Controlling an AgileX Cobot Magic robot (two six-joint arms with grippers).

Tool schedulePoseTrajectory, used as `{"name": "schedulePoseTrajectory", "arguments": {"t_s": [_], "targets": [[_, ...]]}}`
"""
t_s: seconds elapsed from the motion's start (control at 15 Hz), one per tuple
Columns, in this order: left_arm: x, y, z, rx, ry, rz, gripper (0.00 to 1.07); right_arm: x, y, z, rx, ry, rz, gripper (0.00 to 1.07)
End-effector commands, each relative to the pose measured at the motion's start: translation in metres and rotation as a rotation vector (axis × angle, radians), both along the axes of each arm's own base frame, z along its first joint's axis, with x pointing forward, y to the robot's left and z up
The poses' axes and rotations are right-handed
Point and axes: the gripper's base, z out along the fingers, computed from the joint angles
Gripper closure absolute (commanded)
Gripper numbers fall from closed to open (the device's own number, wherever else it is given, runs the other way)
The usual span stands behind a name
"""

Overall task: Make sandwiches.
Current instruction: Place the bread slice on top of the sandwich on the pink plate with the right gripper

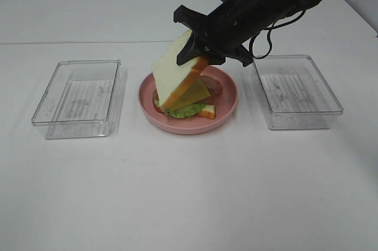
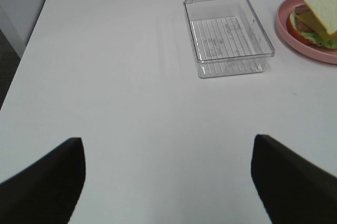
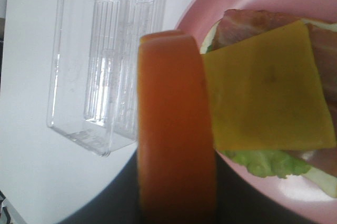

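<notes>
The sandwich stack lies on the pink plate (image 1: 227,106): a bottom bread slice (image 1: 208,111), green lettuce (image 1: 186,110), bacon (image 1: 214,87) and a yellow cheese slice (image 1: 195,93). My right gripper (image 1: 198,56) is shut on the top bread slice (image 1: 177,74), holding it steeply tilted over the stack with its lower edge near the cheese. The right wrist view shows that slice's orange crust (image 3: 176,129) edge-on beside the cheese (image 3: 263,87), bacon (image 3: 253,21) and lettuce (image 3: 263,163). My left gripper (image 2: 168,182) stands open over bare table, well away from the plate (image 2: 295,34).
A clear plastic tray (image 1: 77,94) sits left of the plate and another (image 1: 298,91) sits right of it; both show nothing inside. The left tray (image 2: 229,34) lies between my left gripper and the plate. White table stretches in front of the plate.
</notes>
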Motion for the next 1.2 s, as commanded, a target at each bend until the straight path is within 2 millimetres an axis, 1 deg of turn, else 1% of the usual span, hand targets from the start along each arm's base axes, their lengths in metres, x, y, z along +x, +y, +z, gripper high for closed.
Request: {"name": "schedulePoseTrajectory", "arguments": {"t_s": [0.07,0.33,0.47,0.6,0.67,0.8,0.87,0.93,1.0,1.13,1.2], "targets": [[-0.002,0.0,0.0,-0.005,-0.017,-0.001,0.28,0.005,0.001,-0.016,-0.021,-0.011,-0.01,1.07],[-0.002,0.0,0.0,-0.005,-0.017,-0.001,0.28,0.009,0.004,-0.031,0.01,0.001,-0.013,1.07],[-0.002,0.0,0.0,-0.005,-0.017,-0.001,0.28,0.011,0.004,-0.037,-0.006,-0.023,-0.013,1.07],[-0.002,0.0,0.0,-0.005,-0.017,-0.001,0.28,0.013,0.002,-0.038,-0.036,-0.049,-0.005,1.07],[-0.002,0.0,0.0,-0.005,-0.017,-0.001,0.28,0.013,0.001,-0.039,-0.06,-0.058,0.012,1.05],[-0.002,0.0,0.0,-0.005,-0.017,-0.001,0.28,0.012,-0.002,-0.041,-0.104,-0.065,0.031,0.65],[-0.002,0.0,0.0,-0.005,-0.017,-0.001,0.28,0.012,-0.003,-0.042,-0.111,-0.066,0.032,0.56],[-0.002,0.0,0.0,-0.005,-0.017,-0.001,0.28,0.012,-0.003,-0.042,-0.12,-0.068,0.031,0.38],[-0.002,0.0,0.0,-0.005,-0.017,-0.001,0.28,0.012,-0.005,-0.043,-0.145,-0.076,0.049,0.27],[-0.002,0.0,0.0,-0.005,-0.017,-0.001,0.28,0.011,-0.006,-0.042,-0.177,-0.089,0.078,0.27],[-0.002,0.0,0.0,-0.005,-0.017,-0.001,0.28,0.011,-0.007,-0.039,-0.195,-0.103,0.096,0.27]]}}
